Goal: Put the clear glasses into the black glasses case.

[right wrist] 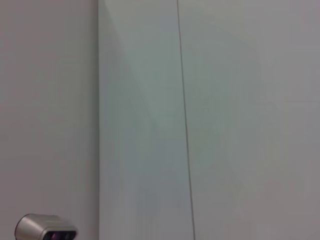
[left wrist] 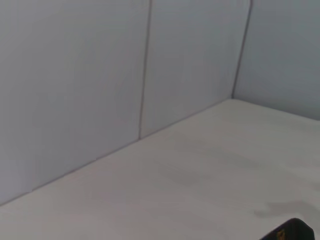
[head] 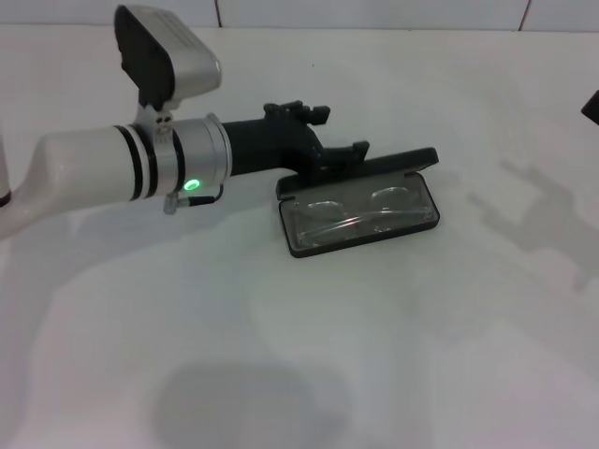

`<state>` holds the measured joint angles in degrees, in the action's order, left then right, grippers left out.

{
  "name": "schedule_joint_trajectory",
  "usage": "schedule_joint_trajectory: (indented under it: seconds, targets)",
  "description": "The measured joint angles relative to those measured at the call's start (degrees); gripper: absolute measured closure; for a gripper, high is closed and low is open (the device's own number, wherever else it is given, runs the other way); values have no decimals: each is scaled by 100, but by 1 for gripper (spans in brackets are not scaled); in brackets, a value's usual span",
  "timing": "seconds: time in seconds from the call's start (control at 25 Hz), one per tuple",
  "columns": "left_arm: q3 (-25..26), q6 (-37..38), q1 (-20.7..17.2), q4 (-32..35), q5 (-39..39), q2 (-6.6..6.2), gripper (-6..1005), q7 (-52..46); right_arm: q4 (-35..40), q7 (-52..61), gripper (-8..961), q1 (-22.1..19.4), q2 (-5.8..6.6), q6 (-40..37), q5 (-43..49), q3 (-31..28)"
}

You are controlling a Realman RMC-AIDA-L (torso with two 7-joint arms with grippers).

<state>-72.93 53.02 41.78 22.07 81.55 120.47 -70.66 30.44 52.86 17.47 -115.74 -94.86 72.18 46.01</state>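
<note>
The black glasses case [head: 426,159] lies open in the middle of the white table, its lid raised at the back. The clear glasses [head: 360,213] lie inside its lower half, lenses up. My left gripper [head: 346,157] reaches in from the left and sits right behind the lid's left part, touching or almost touching it. The left wrist view catches only a black corner of the case [left wrist: 292,231] with orange lettering. A dark bit of my right gripper [head: 591,105] shows at the right edge, far from the case.
The white table [head: 374,355] spreads around the case, with a white panelled wall [left wrist: 100,90] along the back. The right wrist view faces the wall, with a silver part [right wrist: 45,229] in a corner.
</note>
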Motion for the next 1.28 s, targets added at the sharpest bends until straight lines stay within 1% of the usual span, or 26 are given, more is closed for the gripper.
schedule_joint_trajectory:
  seconds: [0.4, 0.52, 0.64, 0.76, 0.84, 0.88, 0.96, 1.0, 1.08, 1.12, 1.2, 1.24, 1.28]
  targets:
    - [-629, 8, -52, 6, 1, 12, 127, 91, -4, -6, 258, 49, 13, 48, 13, 84]
    - [-704, 36, -119, 25, 0, 17, 126, 154, -4, -39, 258, 88, 13, 60, 20, 110]
    - [-709, 241, -232, 77, -198, 18, 126, 336, -4, -57, 259, 114, 17, 60, 24, 193]
    - [-696, 1042, -443, 121, -805, -29, 125, 869, 33, -55, 259, 128, 27, 59, 37, 364]
    - [-667, 1805, -690, 279, -1094, -84, 125, 1224, 130, 39, 259, 166, 75, -13, 162, 598]
    - [-662, 2165, -824, 427, -1144, -122, 125, 1328, 176, 96, 259, 179, 93, -53, 224, 658]
    - [-657, 2746, -1100, 742, -1155, -221, 125, 1375, 404, 490, 258, 269, 188, -227, 659, 795]
    - [-653, 3069, -1262, 873, -1155, -282, 125, 1412, 440, 587, 257, 294, 206, -252, 754, 804]
    - [-618, 3574, -1525, 993, -1162, -353, 124, 1610, 511, 860, 254, 432, 254, -306, 1107, 809]
    - [-586, 3737, -1610, 1022, -1155, -367, 124, 1708, 514, 940, 253, 495, 267, -345, 1273, 813]
    - [-480, 4021, -1807, 1069, -1123, -374, 124, 1819, 530, 924, 177, 583, 263, -476, 1515, 816]
    - [-449, 4103, -1876, 1082, -1106, -382, 124, 1833, 557, 847, 166, 623, 238, -605, 1664, 818]
    - [-423, 4202, -2029, 1082, -1049, -406, 124, 1921, 587, 768, 155, 651, 214, -690, 1771, 818]
